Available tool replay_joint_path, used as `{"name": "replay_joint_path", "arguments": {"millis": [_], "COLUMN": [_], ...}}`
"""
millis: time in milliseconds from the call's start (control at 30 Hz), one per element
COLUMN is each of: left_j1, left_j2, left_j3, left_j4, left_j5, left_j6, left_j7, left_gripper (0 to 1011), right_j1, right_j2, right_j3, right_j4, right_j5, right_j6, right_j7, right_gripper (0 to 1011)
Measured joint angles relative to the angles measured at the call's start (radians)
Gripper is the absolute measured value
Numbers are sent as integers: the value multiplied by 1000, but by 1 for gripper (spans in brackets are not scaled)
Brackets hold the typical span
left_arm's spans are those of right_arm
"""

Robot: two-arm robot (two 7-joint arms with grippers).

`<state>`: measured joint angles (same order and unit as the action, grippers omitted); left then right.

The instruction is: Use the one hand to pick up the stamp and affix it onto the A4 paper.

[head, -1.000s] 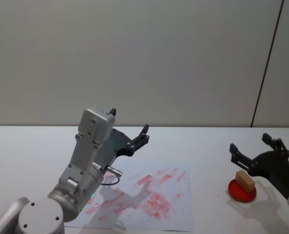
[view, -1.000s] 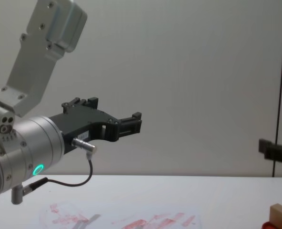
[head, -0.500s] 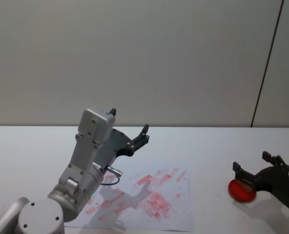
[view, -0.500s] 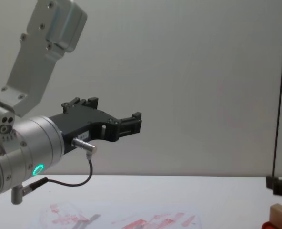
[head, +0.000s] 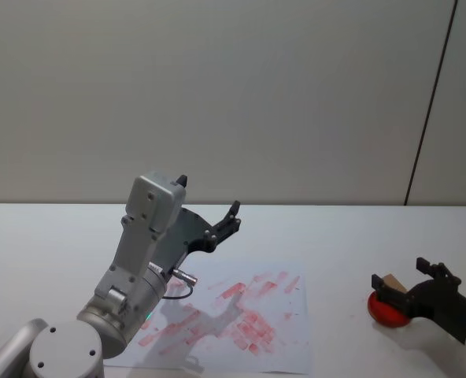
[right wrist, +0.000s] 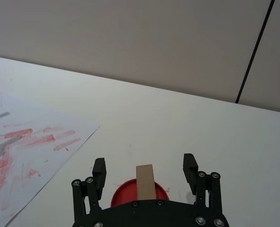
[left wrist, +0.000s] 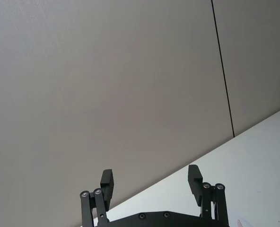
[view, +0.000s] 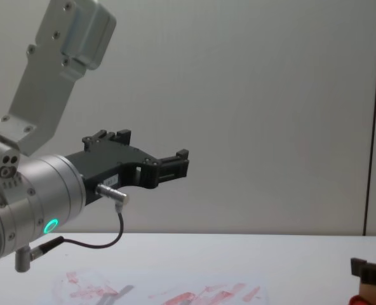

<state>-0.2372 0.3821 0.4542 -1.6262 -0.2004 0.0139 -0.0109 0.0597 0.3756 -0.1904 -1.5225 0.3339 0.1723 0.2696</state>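
Observation:
The stamp [right wrist: 145, 183], a small tan wooden block, stands on a flat red round pad [right wrist: 123, 196] at the table's right. My right gripper [right wrist: 144, 168] is open and low around it, one finger on each side with a gap to the block. In the head view the stamp [head: 392, 282] peeks out between the fingers of the right gripper [head: 404, 283]. The A4 paper [head: 241, 319], white with red ink streaks, lies mid-table to the pad's left. My left gripper [head: 227, 222] hangs open, raised above the paper's far left part.
The white table [head: 335, 236] stretches bare beyond the paper and around the red pad [head: 384, 310]. A plain wall with a dark vertical seam [head: 430, 102] stands behind. The left arm's big silver body [view: 35, 190] rises in front of the chest camera.
My right gripper has dropped lower and drawn in around the stamp, its fingers now on either side of the block. The left arm has not moved.

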Motion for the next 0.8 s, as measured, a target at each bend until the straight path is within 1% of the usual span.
{"name": "replay_joint_path", "arguments": {"millis": [500, 733, 767, 800], "left_j1": [0, 0, 0, 0], "left_j2": [0, 0, 0, 0], "left_j3": [0, 0, 0, 0], "left_j4": [0, 0, 0, 0], "left_j5": [0, 0, 0, 0], "left_j6": [0, 0, 0, 0], "left_j7": [0, 0, 0, 0], "left_gripper": [1003, 1003, 1002, 1002], "right_j1": [23, 28, 29, 29], "right_j2": [-10, -11, -11, -11], "right_j3": [-8, -9, -9, -9], "right_j4": [49, 62, 64, 65], "right_j5": [-9, -13, -14, -14], "right_j6": [20, 27, 28, 29], "right_j7": [25, 31, 32, 32], "right_gripper": [998, 842, 791, 771]}}
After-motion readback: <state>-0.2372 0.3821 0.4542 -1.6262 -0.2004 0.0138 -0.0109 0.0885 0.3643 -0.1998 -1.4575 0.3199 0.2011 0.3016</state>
